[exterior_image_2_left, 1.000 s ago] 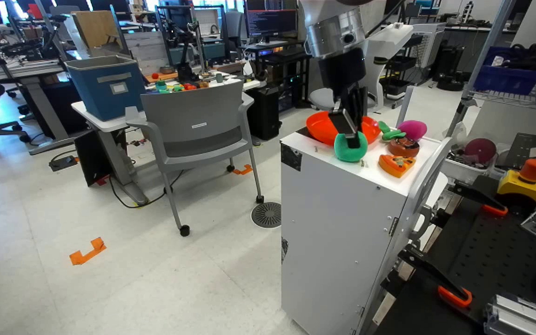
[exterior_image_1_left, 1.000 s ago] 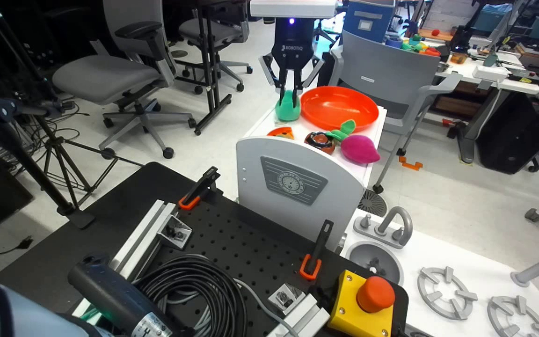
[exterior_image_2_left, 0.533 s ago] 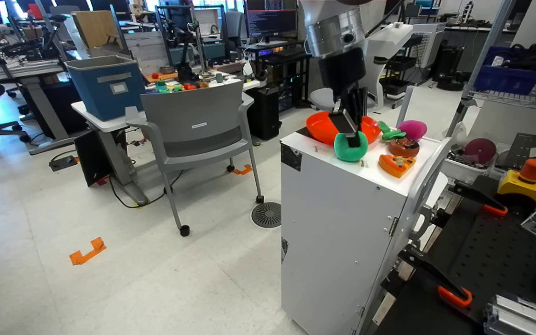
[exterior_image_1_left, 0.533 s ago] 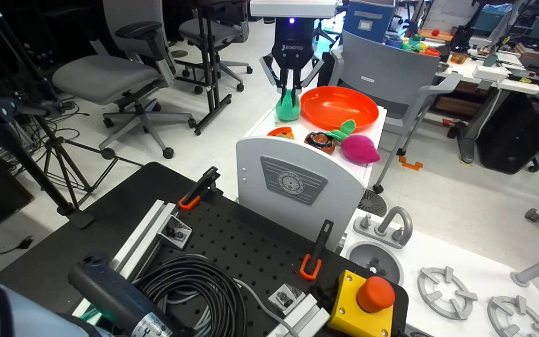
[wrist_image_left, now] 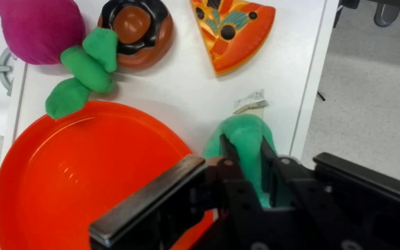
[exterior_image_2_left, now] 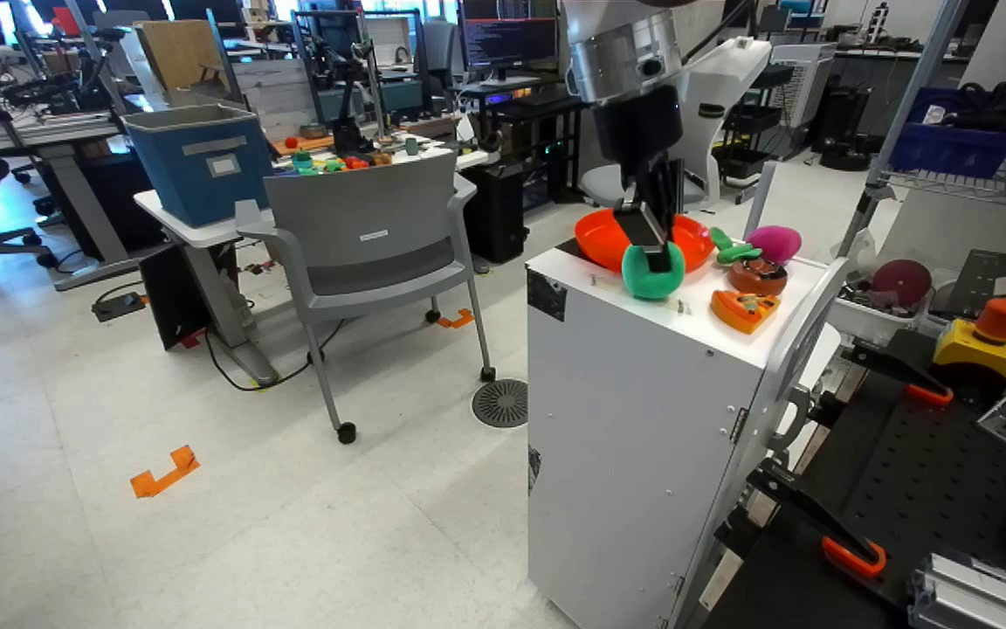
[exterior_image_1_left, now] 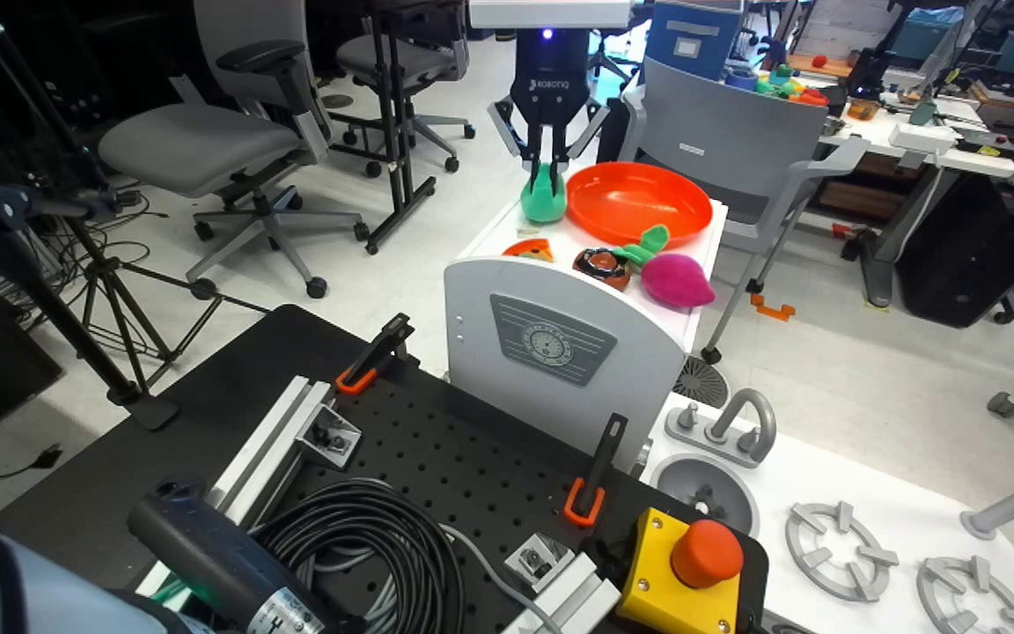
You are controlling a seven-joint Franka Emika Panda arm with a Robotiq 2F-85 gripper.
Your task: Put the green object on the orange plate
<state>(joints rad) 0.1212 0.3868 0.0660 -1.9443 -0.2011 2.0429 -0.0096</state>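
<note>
The fingers (wrist_image_left: 230, 150) are clamped on the green ball (wrist_image_left: 248, 137). They stand nearly together, with only a narrow gap between them, and in the wrist view green material fills that gap, pressed into a slim strip with a finger along each side. In an exterior view the ball (exterior_image_1_left: 544, 207) narrows at its top, where the fingers pinch it, and swells out round below them. In an exterior view one finger lies down across the upper part of the ball (exterior_image_2_left: 643, 281), its dark tip against the green.

The ball is on or just over the counter (wrist_image_left: 189, 86), immediately outside the rim of the orange dish (wrist_image_left: 92, 173); whether its underside touches the surface cannot be told. Seen from the wrist, it is between the dish and the counter's edge, next to a tape-like scrap (wrist_image_left: 250, 102). The dish lies flat, wide and shallow, partly hidden behind the fingers in that view.

Apart from the fingers, a toy pizza slice (wrist_image_left: 233, 43) rests on the same counter, near the ball. Beside it is a brown toy (wrist_image_left: 134, 26) with a wavy black top, and next to that a magenta plush (wrist_image_left: 43, 31), whose green leaves (wrist_image_left: 89, 71) reach toward the dish; one leaf overlaps its rim in the wrist view.
</note>
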